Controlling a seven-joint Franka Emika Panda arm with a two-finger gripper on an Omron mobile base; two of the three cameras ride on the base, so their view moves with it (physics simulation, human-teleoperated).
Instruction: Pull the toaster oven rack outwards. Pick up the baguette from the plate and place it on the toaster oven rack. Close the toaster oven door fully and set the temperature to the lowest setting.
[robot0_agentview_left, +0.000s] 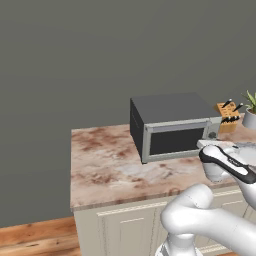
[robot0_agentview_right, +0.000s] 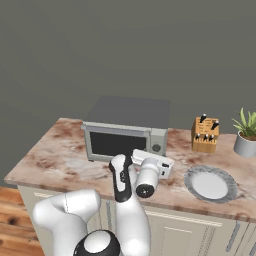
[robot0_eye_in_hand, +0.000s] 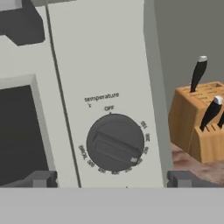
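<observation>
The toaster oven (robot0_agentview_left: 170, 125) (robot0_agentview_right: 127, 127) stands on the marble counter with its door (robot0_agentview_left: 175, 141) (robot0_agentview_right: 117, 143) shut. The rack and the baguette are hidden. To the oven's right lies the plate (robot0_agentview_right: 210, 184), round and bare. My gripper (robot0_eye_in_hand: 112, 179) (robot0_agentview_right: 155, 155) (robot0_agentview_left: 204, 144) is open just in front of the oven's right control panel. One fingertip (robot0_eye_in_hand: 41, 178) stands on each side of the dark temperature knob (robot0_eye_in_hand: 115, 142), and neither touches it. The knob's light mark points to the lower right of the dial, away from OFF.
A wooden knife block (robot0_agentview_right: 205, 135) (robot0_eye_in_hand: 201, 127) (robot0_agentview_left: 227, 117) stands right of the oven, close to my hand. Further right is a potted plant (robot0_agentview_right: 246, 135) (robot0_agentview_left: 250, 112). The counter (robot0_agentview_left: 100, 165) stretches left of the oven. My arm reaches over the counter's front edge.
</observation>
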